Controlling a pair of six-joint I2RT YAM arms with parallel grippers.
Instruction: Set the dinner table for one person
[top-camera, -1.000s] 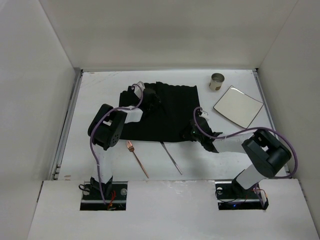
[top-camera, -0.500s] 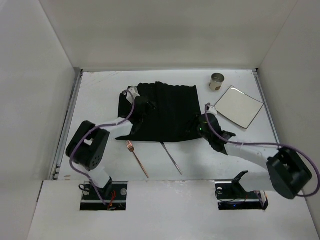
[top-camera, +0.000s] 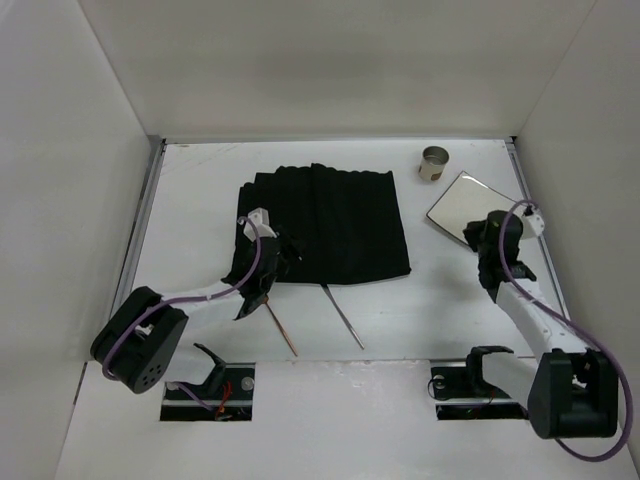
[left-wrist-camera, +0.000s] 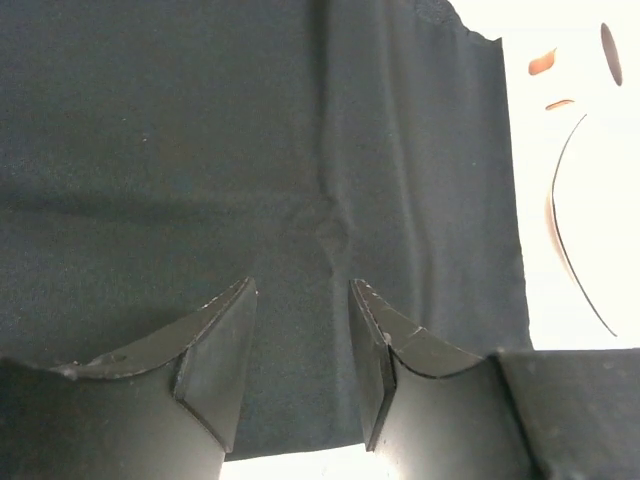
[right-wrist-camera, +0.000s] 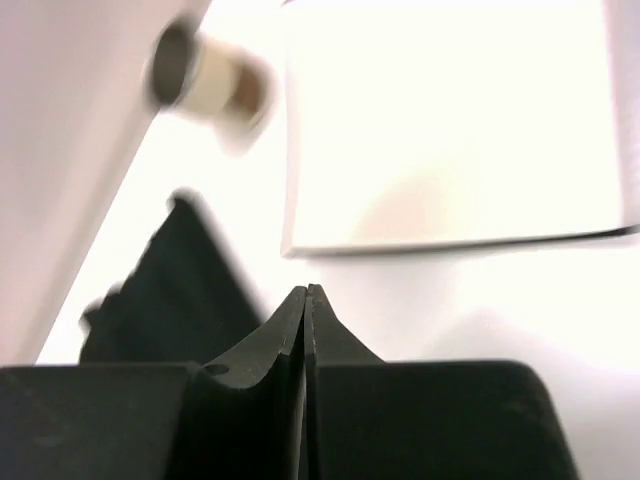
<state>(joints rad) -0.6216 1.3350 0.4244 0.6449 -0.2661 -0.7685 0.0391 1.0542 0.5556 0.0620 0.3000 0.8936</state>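
From above: finds both arms away from their places of a second ago. Sees the left gripper (top-camera: 268, 250) drawn back from the far-left part of the black mat (top-camera: 330, 215) to its near-left corner. Sees the right gripper (top-camera: 482, 238) swung off the near-right corner of the black mat and over to the square plate (top-camera: 468, 198), well to the right. Finds the black mat lying flatter and squarer in the middle of the dinner table (top-camera: 200, 190), its near-right corner now spread out. Takes the smoothing as probably finished, with the plate likely next (a judgement, nothing more). Leaves the cup (top-camera: 434, 163) at the far right, and the fork (top-camera: 285, 335) and knife (top-camera: 343, 317) near of the black mat, none yet laid in place.

From the left wrist: shows the left gripper (left-wrist-camera: 300, 350) with its fingers (left-wrist-camera: 215, 350) standing partly apart above the near edge of the black mat (left-wrist-camera: 200, 150), gripping nothing; cannot tell whether touching the cloth.

From the right wrist: shows the right gripper (right-wrist-camera: 306, 300) pressed fully together, with nothing between the tips. Places those tips just beside the plate's (right-wrist-camera: 450, 130) edge, contact unclear, with the blurred cup (right-wrist-camera: 205, 78) beyond.
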